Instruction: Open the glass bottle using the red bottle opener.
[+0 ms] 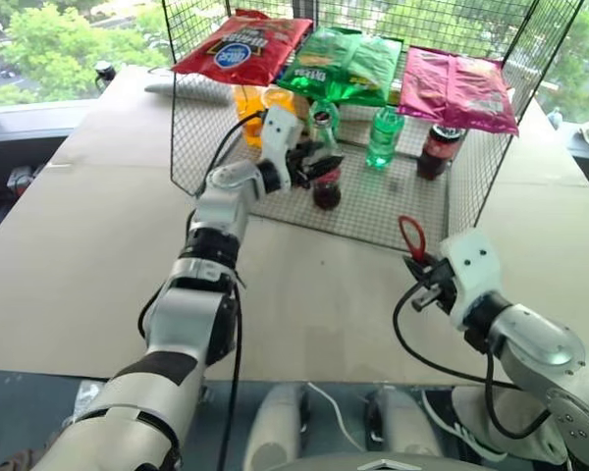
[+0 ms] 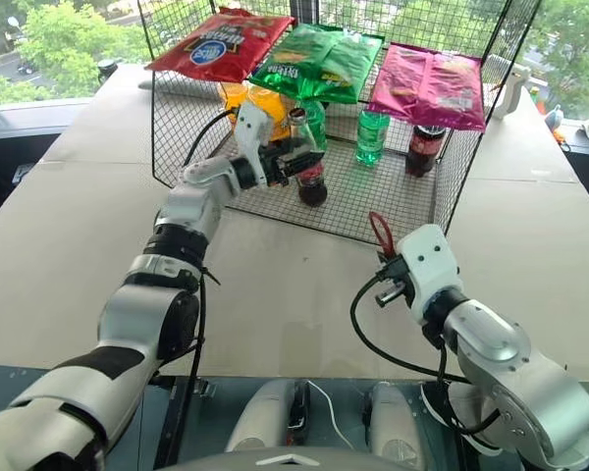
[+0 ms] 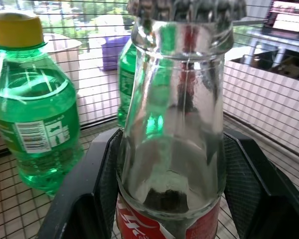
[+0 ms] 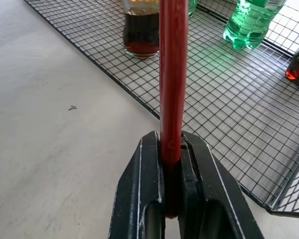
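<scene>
The glass bottle [image 1: 326,188] stands on the floor of a wire rack, its dark cola low in the body and a red label band around it. My left gripper [image 1: 317,163] reaches into the rack from the left and is shut on the bottle at its shoulder. In the left wrist view the bottle [image 3: 174,124] sits between the black fingers [image 3: 102,174], touching both, with its crimped cap at the top. My right gripper [image 1: 422,270] hovers over the table in front of the rack. It is shut on the handle of the red bottle opener [image 1: 412,235], which stands upright with its ring head on top.
The wire rack [image 1: 393,211] has mesh walls at the back and both sides. Red, green and pink snack bags [image 1: 344,64] lie across its top. Inside stand green plastic bottles [image 1: 384,137], a squat dark bottle [image 1: 437,150] and two orange bottles [image 1: 250,106]. The beige table [image 1: 98,255] spreads around it.
</scene>
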You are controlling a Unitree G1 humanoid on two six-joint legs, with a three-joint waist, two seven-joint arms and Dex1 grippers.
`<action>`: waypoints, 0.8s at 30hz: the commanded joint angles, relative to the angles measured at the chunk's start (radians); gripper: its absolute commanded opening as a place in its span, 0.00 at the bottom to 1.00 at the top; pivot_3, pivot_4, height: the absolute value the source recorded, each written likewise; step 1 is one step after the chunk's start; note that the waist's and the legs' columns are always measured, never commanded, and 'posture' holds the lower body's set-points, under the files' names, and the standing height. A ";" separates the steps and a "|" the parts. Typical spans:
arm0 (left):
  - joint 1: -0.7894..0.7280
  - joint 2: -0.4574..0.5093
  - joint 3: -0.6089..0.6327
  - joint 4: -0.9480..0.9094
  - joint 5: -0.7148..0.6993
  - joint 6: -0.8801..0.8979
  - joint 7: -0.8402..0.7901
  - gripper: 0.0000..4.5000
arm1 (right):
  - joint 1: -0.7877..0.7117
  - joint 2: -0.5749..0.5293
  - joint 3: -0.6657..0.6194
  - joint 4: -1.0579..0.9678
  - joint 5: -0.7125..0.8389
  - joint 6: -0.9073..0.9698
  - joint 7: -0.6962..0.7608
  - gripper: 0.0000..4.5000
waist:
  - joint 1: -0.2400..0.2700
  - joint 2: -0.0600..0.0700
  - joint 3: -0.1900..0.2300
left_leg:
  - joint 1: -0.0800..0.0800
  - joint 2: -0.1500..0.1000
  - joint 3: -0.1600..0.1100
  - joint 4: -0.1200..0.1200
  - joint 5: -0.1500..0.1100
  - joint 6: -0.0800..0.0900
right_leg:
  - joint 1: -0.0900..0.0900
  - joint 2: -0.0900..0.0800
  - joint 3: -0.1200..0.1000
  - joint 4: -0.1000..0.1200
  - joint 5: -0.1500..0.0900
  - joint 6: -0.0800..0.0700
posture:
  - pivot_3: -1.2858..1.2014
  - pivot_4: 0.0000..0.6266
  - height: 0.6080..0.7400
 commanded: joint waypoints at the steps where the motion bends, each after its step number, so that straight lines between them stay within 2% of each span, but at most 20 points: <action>1: 0.048 0.057 0.009 -0.287 -0.097 0.102 -0.108 0.50 | -0.008 -0.010 -0.033 -0.030 -0.002 -0.012 0.026 0.00 | -0.001 0.000 0.000 | 0.000 0.000 0.000 0.000 0.000 0.000 | 0.000 0.000 0.000 0.000 0.000 0.000 | 0.52 0.24 1.00; 5: 0.126 0.121 -0.002 -0.516 -0.199 0.272 -0.193 0.50 | -0.008 -0.020 -0.047 -0.022 -0.002 -0.015 0.049 0.00 | 0.003 0.000 0.000 | 0.000 0.000 0.000 0.000 0.000 0.000 | 0.000 0.000 0.000 0.000 0.000 0.000 | 0.52 0.24 1.00; 9: 0.228 0.161 -0.016 -0.675 -0.253 0.363 -0.215 0.50 | -0.001 -0.028 -0.065 -0.023 0.000 -0.013 0.067 0.00 | 0.002 0.001 0.000 | 0.000 0.000 0.000 0.000 0.000 0.000 | 0.001 0.000 0.000 0.000 0.000 -0.001 | 0.52 0.24 1.00; 16: 0.414 0.193 -0.074 -0.804 -0.230 0.288 -0.251 0.50 | 0.053 -0.036 -0.090 -0.051 -0.009 -0.011 0.071 0.00 | 0.001 0.001 0.000 | 0.001 0.000 0.000 0.000 0.000 0.000 | 0.001 0.000 0.000 0.001 -0.002 -0.003 | 0.52 0.24 1.00; 24: 0.459 0.185 -0.107 -0.774 -0.194 0.190 -0.246 0.50 | 0.083 -0.030 -0.079 -0.058 -0.029 -0.027 0.072 0.00 | 0.003 0.001 0.000 | 0.001 0.000 0.000 0.001 0.000 0.000 | 0.001 0.000 0.000 0.001 -0.002 -0.004 | 0.52 0.24 1.00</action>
